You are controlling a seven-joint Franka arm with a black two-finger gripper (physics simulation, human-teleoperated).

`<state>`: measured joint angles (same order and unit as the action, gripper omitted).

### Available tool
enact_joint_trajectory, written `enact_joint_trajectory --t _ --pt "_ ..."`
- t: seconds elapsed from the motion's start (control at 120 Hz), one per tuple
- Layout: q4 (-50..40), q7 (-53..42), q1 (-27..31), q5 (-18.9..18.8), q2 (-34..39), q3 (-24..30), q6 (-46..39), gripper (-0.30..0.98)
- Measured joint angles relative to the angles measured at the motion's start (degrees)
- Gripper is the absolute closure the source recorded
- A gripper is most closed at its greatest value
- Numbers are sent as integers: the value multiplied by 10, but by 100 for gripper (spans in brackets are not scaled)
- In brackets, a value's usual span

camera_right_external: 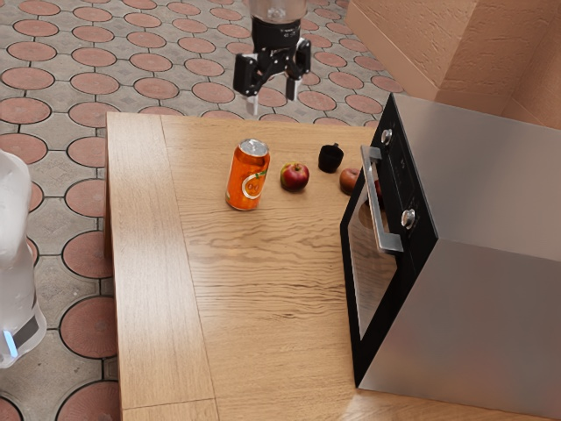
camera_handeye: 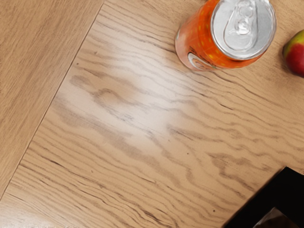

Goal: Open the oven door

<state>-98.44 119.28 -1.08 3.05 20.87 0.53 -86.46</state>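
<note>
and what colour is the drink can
Orange with a silver top; the can shows best in the exterior view.

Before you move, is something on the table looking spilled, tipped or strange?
One thing: the small lump beside the red apple looks all black, nearly featureless; I cannot tell what it is. Nothing looks spilled, and the orange can stands upright.

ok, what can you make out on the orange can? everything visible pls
The can is a glossy drinks can, orange-bodied, with a pale, curved emblem on its side. Its silver, metallic-looking lid carries a pull tab; whether it has been opened, I can't tell. It stands upright on the wooden table, beside a red apple with a gap between them. Only the table touches it; my gripper is clear of it.
</note>
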Motion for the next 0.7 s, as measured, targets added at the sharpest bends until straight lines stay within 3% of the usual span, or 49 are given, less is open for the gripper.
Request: enact_joint_trajectory --t 0.108,0.233,0.325,0.392,0.525,0.7 --pt "-2 23 3 0 12 0 -1 0" --pt "-48 46 6 7 105 18 3 0" --pt "-78 61 10 10 211 84 20 0" --pt "-83 73 6 11 248 125 33 0" --pt "-85 60 -47 13 225 163 -6 0" --pt "-89 25 -28 12 187 240 -108 1"
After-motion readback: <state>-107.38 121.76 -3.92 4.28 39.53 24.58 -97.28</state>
